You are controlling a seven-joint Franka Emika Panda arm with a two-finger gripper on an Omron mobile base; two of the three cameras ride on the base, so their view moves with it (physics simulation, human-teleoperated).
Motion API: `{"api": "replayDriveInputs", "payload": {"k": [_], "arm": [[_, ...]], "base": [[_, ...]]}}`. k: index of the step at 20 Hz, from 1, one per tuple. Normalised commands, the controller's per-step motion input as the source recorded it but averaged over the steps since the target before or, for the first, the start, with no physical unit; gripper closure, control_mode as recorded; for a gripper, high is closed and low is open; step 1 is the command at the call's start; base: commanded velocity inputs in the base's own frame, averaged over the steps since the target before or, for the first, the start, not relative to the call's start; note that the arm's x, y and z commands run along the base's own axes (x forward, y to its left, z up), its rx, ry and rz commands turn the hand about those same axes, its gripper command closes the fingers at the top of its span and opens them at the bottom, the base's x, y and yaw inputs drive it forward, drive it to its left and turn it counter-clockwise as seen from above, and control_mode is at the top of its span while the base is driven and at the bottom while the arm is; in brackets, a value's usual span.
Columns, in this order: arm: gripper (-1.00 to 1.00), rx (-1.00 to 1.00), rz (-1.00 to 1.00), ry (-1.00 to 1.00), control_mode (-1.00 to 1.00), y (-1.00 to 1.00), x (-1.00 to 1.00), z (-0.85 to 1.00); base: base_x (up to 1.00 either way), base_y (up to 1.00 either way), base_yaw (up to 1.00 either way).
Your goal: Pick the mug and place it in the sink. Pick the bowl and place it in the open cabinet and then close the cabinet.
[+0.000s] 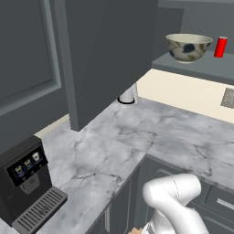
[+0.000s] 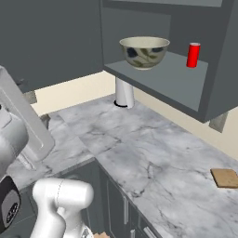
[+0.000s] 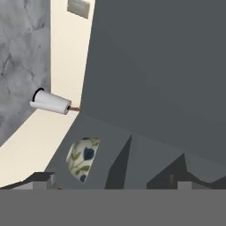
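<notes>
The bowl, cream inside with blue flowers on its wall, stands upright on the shelf of the open cabinet. The cabinet's flat dark door is swung wide out over the counter. In the hand view, which is rolled, the whole side of the bowl shows clear of the door's edge. My gripper is open, its tips far apart with nothing between them, facing the door's flat face. The mug and the sink are out of view.
A red can stands on the shelf beside the bowl. A white roll stands on the marble counter under the cabinet. A black coffee machine sits at the left, a brown board at the right.
</notes>
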Motion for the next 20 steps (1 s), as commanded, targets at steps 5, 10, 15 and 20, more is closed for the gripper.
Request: {"api": "replayDriveInputs", "payload": {"k": [5,10,15,20], "arm": [[-1.00,0.00,0.00,0.00,-1.00,0.59,-0.58,0.00],[-1.00,0.08,0.00,0.00,-1.00,0.64,-0.42,-0.05],[-1.00,0.03,0.00,-0.01,-1.00,0.66,-0.37,0.00],[-1.00,0.01,0.00,-0.04,-1.00,0.67,-0.07,0.00]], "base": [[0.00,0.00,0.00],[0.00,0.00,0.00],[0.00,0.00,0.00],[0.00,0.00,0.00]]}}
